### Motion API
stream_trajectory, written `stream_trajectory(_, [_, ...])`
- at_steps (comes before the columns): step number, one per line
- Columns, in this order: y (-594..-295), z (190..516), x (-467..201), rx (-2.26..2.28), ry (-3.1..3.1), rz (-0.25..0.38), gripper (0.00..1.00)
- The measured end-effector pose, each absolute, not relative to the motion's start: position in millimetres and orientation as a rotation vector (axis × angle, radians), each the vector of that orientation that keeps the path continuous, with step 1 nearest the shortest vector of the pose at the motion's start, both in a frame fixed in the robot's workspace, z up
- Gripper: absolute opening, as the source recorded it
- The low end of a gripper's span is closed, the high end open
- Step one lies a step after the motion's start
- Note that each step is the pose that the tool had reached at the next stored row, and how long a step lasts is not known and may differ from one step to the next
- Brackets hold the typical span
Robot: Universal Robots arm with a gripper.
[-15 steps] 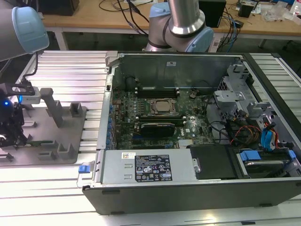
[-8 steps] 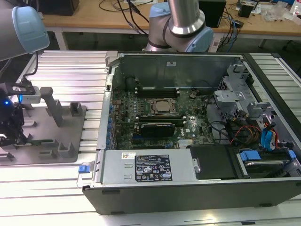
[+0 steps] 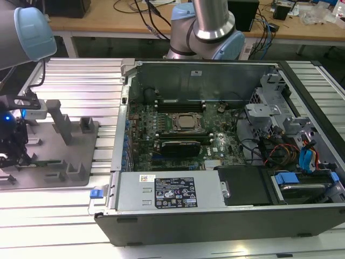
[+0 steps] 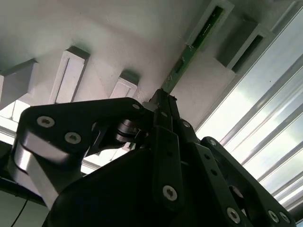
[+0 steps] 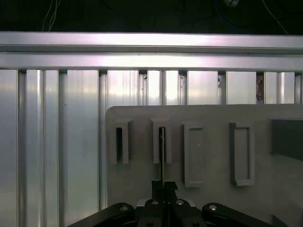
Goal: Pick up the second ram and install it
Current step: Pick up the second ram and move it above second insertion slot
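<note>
The second ram is a thin green stick standing on its edge in slotted holders on a grey fixture plate at the exterior view's left. In the first wrist view it shows edge-on as a thin dark line running from a slotted holder to my fingertips. My gripper sits over the middle of the stick with its black fingers closed together on it. In the exterior view the gripper hangs low over the plate's far left side, well apart from the open computer case.
The open case holds a green motherboard with a processor socket, dark memory slots behind it and a black card in front. Grey posts stand on the fixture plate. Ribbed aluminium table surrounds the plate.
</note>
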State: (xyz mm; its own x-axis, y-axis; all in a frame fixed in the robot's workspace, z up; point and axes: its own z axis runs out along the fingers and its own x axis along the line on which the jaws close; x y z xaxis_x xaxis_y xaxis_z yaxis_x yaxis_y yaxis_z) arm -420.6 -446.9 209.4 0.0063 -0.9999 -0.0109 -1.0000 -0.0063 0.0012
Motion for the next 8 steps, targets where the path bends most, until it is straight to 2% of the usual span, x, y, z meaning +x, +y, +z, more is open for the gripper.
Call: stream_trajectory(8, [-446, 255, -421, -2.23, 2.216, 0.0, 0.09])
